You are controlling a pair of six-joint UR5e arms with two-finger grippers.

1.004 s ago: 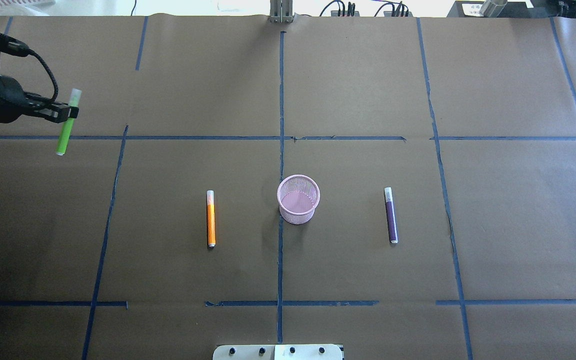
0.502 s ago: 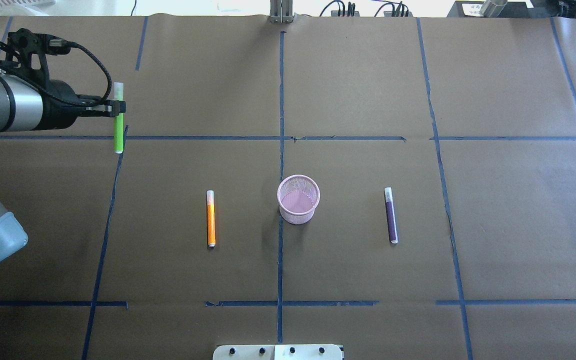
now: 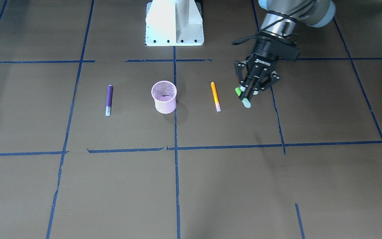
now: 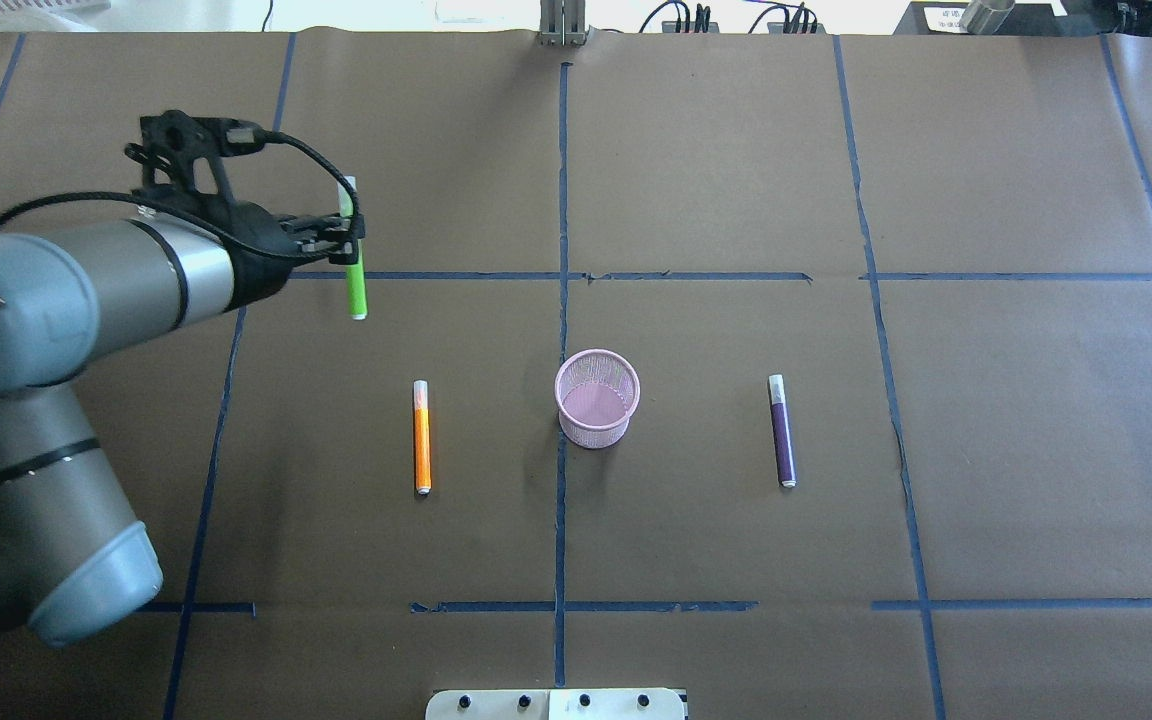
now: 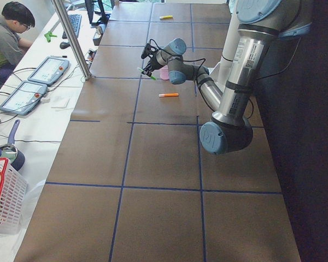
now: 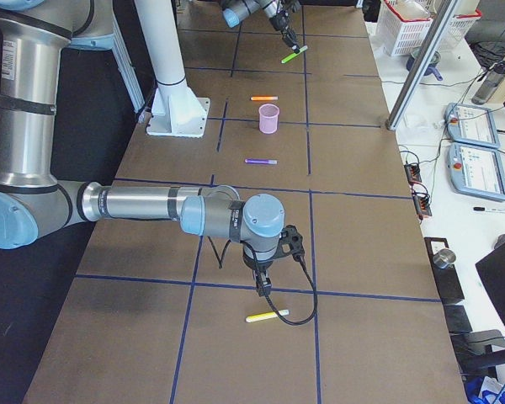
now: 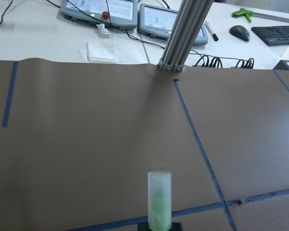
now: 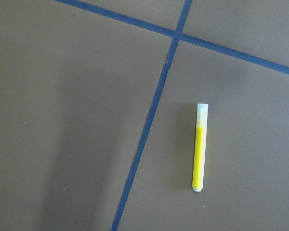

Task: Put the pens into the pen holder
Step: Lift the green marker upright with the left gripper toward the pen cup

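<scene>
My left gripper [image 4: 349, 245] is shut on the green pen [image 4: 356, 285] and holds it above the table, left of and farther back than the pink mesh pen holder [image 4: 596, 397]. The pen's pale cap [image 7: 159, 199] points away from the robot. The orange pen [image 4: 422, 437] lies flat left of the holder and the purple pen [image 4: 782, 430] lies flat right of it. The holder looks empty. My right gripper [image 6: 261, 282] shows only in the exterior right view, low over the table beside a yellow pen [image 8: 200, 147]; I cannot tell whether it is open or shut.
The white robot base [image 3: 174, 23] stands at the robot's edge of the table. A metal post [image 7: 183, 33] stands at the far edge, with tablets and cables behind it. Blue tape lines cross the brown table cover. An operator [image 5: 11, 33] sits past the far edge.
My left arm has swung right, toward the table's middle, with the green pen in its grip. The orange pen, the purple pen and the holder have not moved.
</scene>
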